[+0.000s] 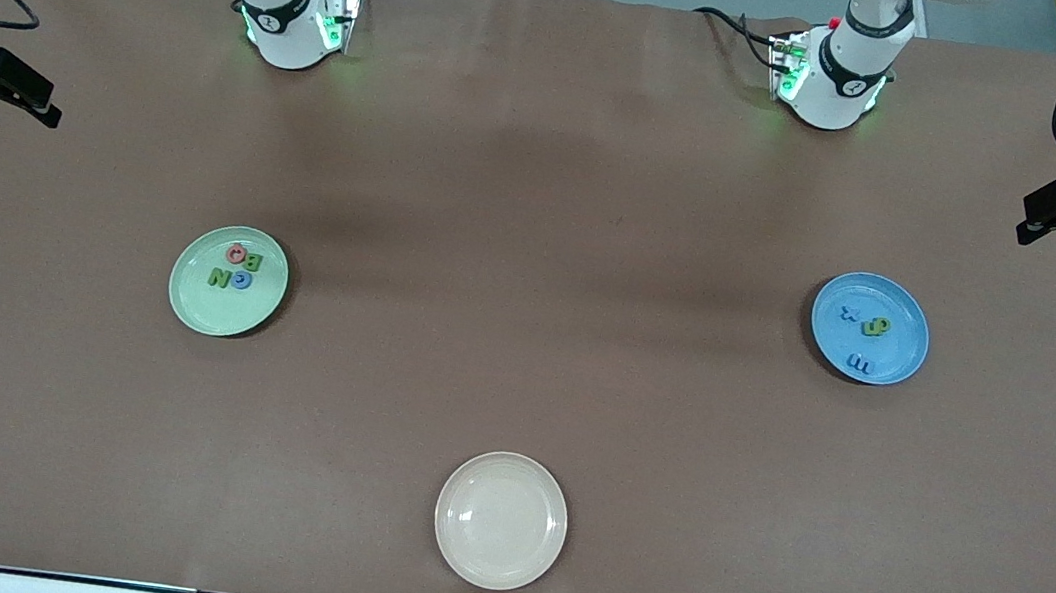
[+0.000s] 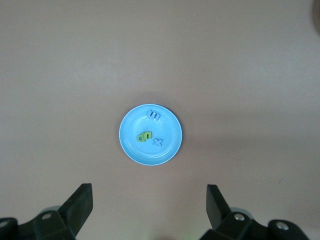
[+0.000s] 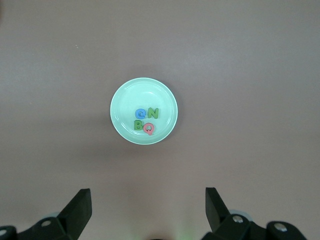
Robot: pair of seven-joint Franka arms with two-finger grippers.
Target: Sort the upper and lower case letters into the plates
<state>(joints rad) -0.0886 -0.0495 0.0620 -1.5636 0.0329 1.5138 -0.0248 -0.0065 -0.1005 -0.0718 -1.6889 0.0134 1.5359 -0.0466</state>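
Observation:
The mint green plate (image 1: 197, 298) lies toward the right arm's end and holds the green N (image 1: 218, 277), green B (image 1: 253, 260), blue G (image 1: 241, 279) and the pink-red round letter (image 1: 236, 252). The blue plate (image 1: 895, 357) lies toward the left arm's end and holds the blue x (image 1: 851, 313), blue m (image 1: 859, 362) and the green p and u (image 1: 876, 326) touching each other. My right gripper (image 1: 51, 105) is open and empty, high over its end of the table. My left gripper (image 1: 1031, 219) is open and empty, high over its end.
A cream-beige plate (image 1: 501, 520) with nothing in it lies at the middle of the table, nearest the front camera. The left wrist view shows the blue plate (image 2: 167, 127) far below the left gripper (image 2: 149, 192). The right wrist view shows the mint plate (image 3: 125, 100) far below the right gripper (image 3: 148, 196).

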